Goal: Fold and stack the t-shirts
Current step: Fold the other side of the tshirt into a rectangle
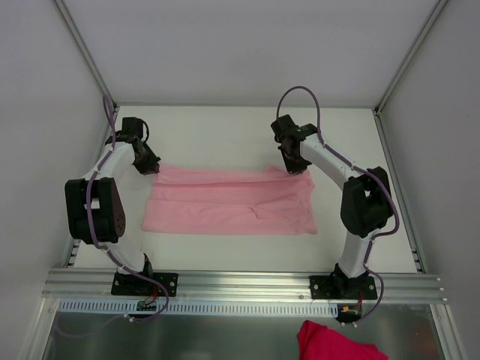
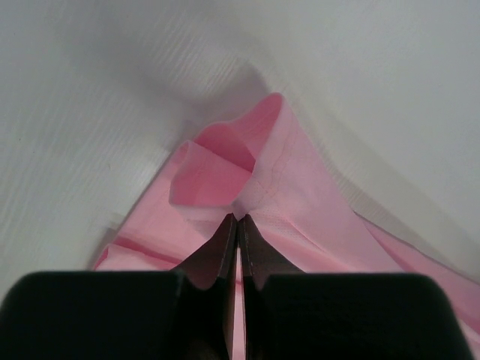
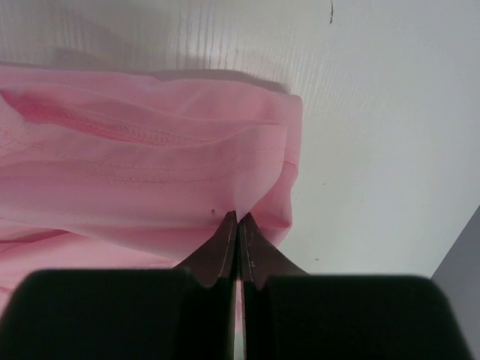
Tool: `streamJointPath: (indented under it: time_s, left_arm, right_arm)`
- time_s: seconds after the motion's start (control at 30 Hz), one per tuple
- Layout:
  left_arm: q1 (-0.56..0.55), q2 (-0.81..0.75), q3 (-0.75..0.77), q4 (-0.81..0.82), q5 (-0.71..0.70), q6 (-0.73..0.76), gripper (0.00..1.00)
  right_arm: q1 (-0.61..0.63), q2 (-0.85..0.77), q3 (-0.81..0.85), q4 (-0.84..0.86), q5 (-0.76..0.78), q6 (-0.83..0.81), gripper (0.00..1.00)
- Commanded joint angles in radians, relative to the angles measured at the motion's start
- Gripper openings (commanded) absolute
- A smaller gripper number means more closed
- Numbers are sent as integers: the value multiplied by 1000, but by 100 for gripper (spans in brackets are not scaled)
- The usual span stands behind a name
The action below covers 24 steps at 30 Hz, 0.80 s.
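Note:
One pale-pink t-shirt (image 1: pixel 229 201) lies partly folded into a wide band across the middle of the white table. My left gripper (image 1: pixel 152 168) is shut on the shirt's far left corner; in the left wrist view (image 2: pixel 238 217) the fabric (image 2: pixel 292 187) rises in a peak from the pinched tips. My right gripper (image 1: pixel 294 168) is shut on the far right corner; in the right wrist view (image 3: pixel 238 215) the cloth (image 3: pixel 150 157) hangs from the tips just above the table. Both corners are held slightly lifted.
White walls with metal frame posts close in the table on the left, back and right. An aluminium rail (image 1: pixel 240 285) runs along the near edge. A darker pink-red cloth (image 1: pixel 337 343) lies below the rail at the bottom right.

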Motion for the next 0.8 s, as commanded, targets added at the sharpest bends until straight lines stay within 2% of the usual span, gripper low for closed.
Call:
streamJointPath:
  time_s: [0.0, 0.5, 0.77]
  left_arm:
    - [-6, -66, -17, -24, -46, 14, 0]
    - [-5, -146, -135, -38, -40, 27, 0]
    - [-6, -146, -175, -41, -46, 34, 0]
  right_arm:
    - [-9, -85, -24, -53, 17, 35, 1]
    - [4, -137, -178, -68, -4, 83, 1]
    - [8, -160, -179, -88, -13, 71, 1]
